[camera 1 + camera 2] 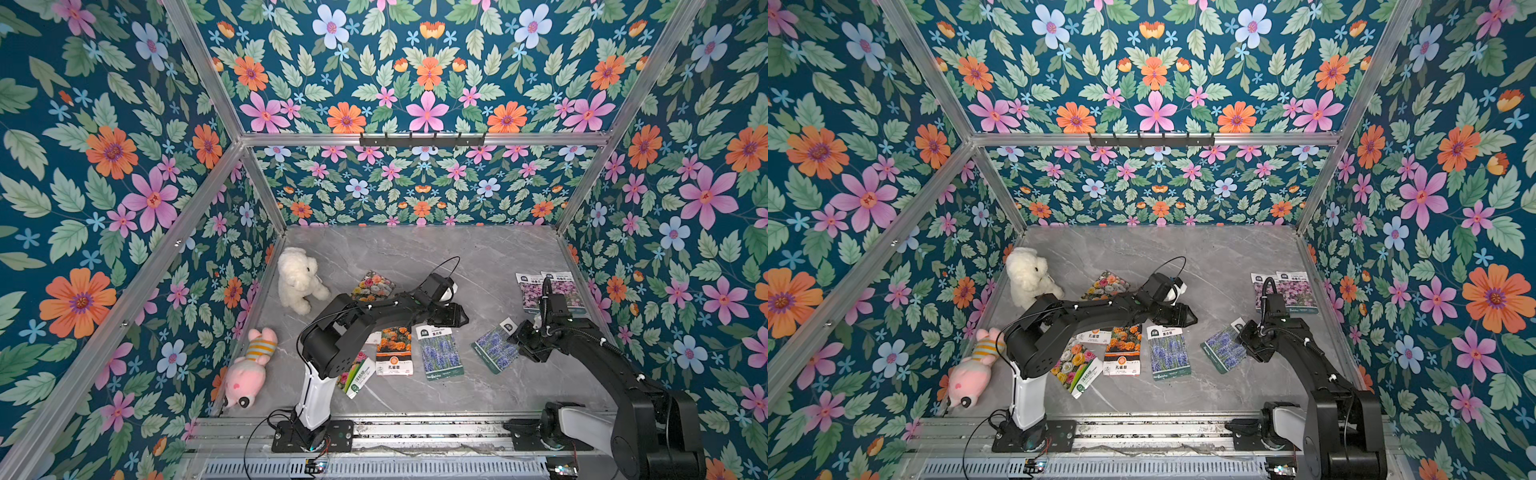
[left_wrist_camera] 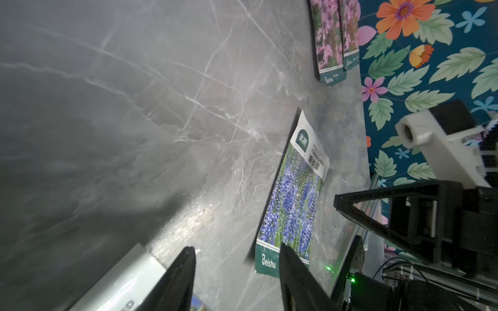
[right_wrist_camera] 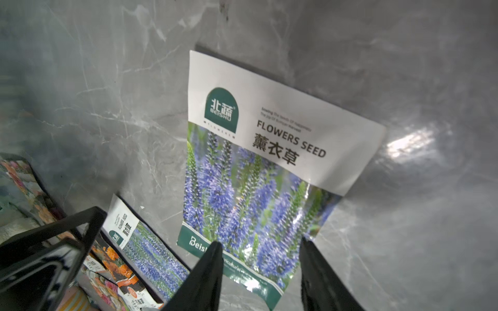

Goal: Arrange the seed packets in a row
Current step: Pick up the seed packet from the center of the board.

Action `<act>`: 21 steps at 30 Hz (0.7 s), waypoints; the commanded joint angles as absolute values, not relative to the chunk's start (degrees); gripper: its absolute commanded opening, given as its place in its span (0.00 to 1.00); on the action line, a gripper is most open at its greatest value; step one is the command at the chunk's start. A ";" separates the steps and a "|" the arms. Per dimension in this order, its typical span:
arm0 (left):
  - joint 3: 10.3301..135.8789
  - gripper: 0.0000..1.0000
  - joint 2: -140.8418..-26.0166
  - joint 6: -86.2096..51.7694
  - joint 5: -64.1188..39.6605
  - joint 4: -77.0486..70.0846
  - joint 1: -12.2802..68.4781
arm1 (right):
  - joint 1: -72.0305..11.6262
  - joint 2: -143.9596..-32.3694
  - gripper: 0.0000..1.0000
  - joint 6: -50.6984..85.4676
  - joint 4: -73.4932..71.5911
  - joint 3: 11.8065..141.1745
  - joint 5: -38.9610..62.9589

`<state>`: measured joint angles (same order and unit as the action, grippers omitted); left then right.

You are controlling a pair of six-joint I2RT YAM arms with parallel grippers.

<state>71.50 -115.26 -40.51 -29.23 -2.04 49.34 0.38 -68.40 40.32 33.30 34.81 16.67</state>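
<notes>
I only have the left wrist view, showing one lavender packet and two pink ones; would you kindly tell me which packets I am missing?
Observer: A marigold packet lies flat near the front, just left of a second lavender packet.
Operator: Thank you; and the multicolour ones?
Observer: One multicolour packet lies farther back, beyond the left arm.
Operator: Anything that isn't a packet?
Observer: A white plush toy sits left of that packet.

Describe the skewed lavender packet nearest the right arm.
The lavender packet is a flat, glossy rectangular pouch: white header with a green Beishu logo and FLOWERS SEED, a photo of purple-blue flower spikes, a green band at the foot. It lies face up on the grey table, askew, apart from its twin. The right pincer hangs at its edge, jaws apart; contact unclear.
</notes>
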 commanded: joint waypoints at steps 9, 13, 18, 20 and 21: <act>68.70 0.44 -115.06 -45.93 -35.95 -2.90 52.32 | 0.34 -75.21 0.49 39.12 28.64 36.82 14.22; 66.56 0.42 -114.70 -48.35 -35.41 -4.48 53.15 | 0.35 -76.55 0.49 38.80 28.26 36.31 13.71; 65.94 0.37 -115.72 -50.07 -36.00 -6.86 53.96 | 0.30 -77.33 0.49 38.68 27.65 35.68 14.07; 66.02 0.36 -116.33 -50.43 -36.09 -8.11 54.13 | 0.31 -77.74 0.48 38.51 27.24 35.51 14.36; 66.28 0.36 -116.79 -50.53 -35.89 -8.55 54.13 | 0.35 -78.01 0.48 38.37 26.89 35.43 14.56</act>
